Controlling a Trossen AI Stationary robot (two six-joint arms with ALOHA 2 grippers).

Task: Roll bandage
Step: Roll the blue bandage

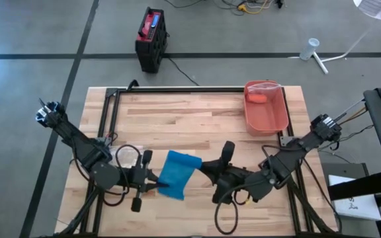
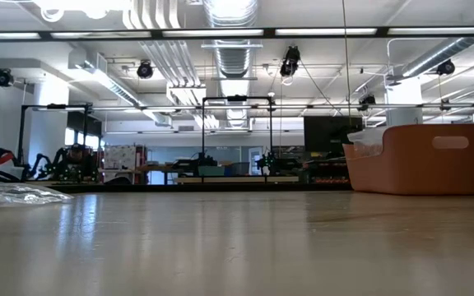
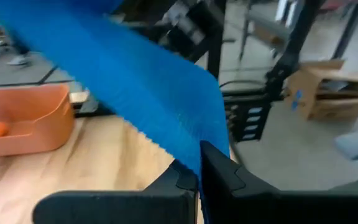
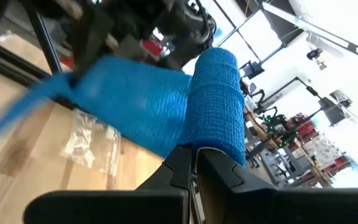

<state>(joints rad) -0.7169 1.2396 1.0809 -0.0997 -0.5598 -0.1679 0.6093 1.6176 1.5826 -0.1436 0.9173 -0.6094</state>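
1. Mid-roll right now, I'd say. My right gripper (image 4: pixel 194 155) is pinched on the rolled end of the blue bandage (image 4: pixel 216 99), which already looks like a fat cylinder in the right wrist view with the loose sheet trailing off it.
2. My left gripper (image 3: pixel 199 171) is clamped on the free end, holding the strip off the table (image 1: pixel 197 112) near its front edge, between the two arms.
3. Both arms are held well above the table and angled inward, wrists nearly facing each other.
4. Next move, my guess: open the left gripper and take a new grip on the bandage. Slack would make the wraps go crooked.
5. Further back: a clear plastic wrapper (image 1: pixel 126 156) by the left arm, and the orange bin (image 1: pixel 266 107) at the far right.
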